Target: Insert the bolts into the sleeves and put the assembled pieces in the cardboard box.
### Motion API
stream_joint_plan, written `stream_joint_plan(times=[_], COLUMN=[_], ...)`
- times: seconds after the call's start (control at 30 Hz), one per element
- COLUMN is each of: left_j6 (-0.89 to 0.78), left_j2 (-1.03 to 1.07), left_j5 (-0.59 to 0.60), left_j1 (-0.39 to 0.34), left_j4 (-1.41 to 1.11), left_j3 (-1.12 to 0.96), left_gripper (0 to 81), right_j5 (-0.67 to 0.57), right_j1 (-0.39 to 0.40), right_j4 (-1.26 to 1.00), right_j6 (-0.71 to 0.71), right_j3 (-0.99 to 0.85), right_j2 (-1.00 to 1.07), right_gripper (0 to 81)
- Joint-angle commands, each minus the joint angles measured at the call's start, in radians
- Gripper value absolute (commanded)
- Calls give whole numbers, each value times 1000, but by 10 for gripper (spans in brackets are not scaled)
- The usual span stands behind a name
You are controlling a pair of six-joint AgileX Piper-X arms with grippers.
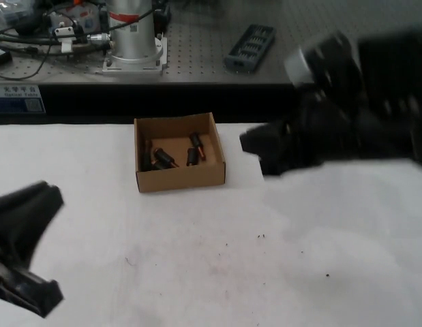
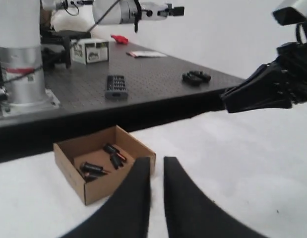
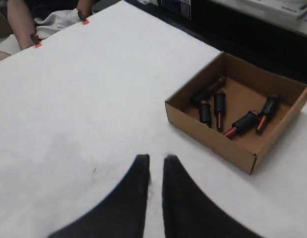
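Note:
The cardboard box (image 1: 180, 178) sits open on the white table, toward the back. Inside lie several black sleeves with orange-red bolts (image 1: 163, 158) in them. The left wrist view has the box (image 2: 101, 191) and its pieces (image 2: 93, 168) just past my left gripper (image 2: 155, 161), which is open and holds nothing. My right gripper (image 3: 155, 158) is also open and bare, hanging over the white surface short of the box (image 3: 208, 131) and the pieces (image 3: 242, 122). In the high view the right arm (image 1: 265, 146) hangs to the right of the box and the left arm (image 1: 26, 252) is at the near left.
Behind the white table runs a dark perforated bench (image 1: 197, 61) with a silver column (image 1: 132, 34) and a black ribbed holder (image 1: 250, 46). White table surface (image 1: 231, 259) stretches in front of the box.

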Motion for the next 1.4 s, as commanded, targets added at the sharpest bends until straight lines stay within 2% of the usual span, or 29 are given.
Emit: stream_joint_plan(times=[0.0,0.13,0.23,0.37,0.4,0.63,0.9,0.97,1.1,1.37], left_j6=[12,57,57,57,55,55,55,55,55,55], left_j2=[125,258,333,397,409,427,427,427,427,427], left_j5=[46,9,-47,-61,-61,-56,-56,-56,-56,-56], left_j1=[-5,-41,-80,-113,-115,-115,-115,-115,-115,-115], left_j4=[-60,-187,-209,-209,-209,-210,-207,-207,-207,-207], left_j3=[17,35,35,35,35,35,35,35,35,35], left_gripper=[119,113,112,64,48,32,32,32,32,32], right_j5=[18,35,73,86,86,86,86,128,212,219], right_j1=[1,1,1,1,1,1,1,1,1,1], right_j4=[-209,-445,-465,-475,-478,-588,-692,-693,-693,-691], right_j6=[49,68,68,67,60,64,275,300,309,309], right_j3=[101,263,342,423,433,447,447,447,447,447], right_j2=[-41,-46,-46,-46,-46,-46,-46,-46,-46,-46], right_gripper=[85,85,85,3,36,43,43,43,43,43])
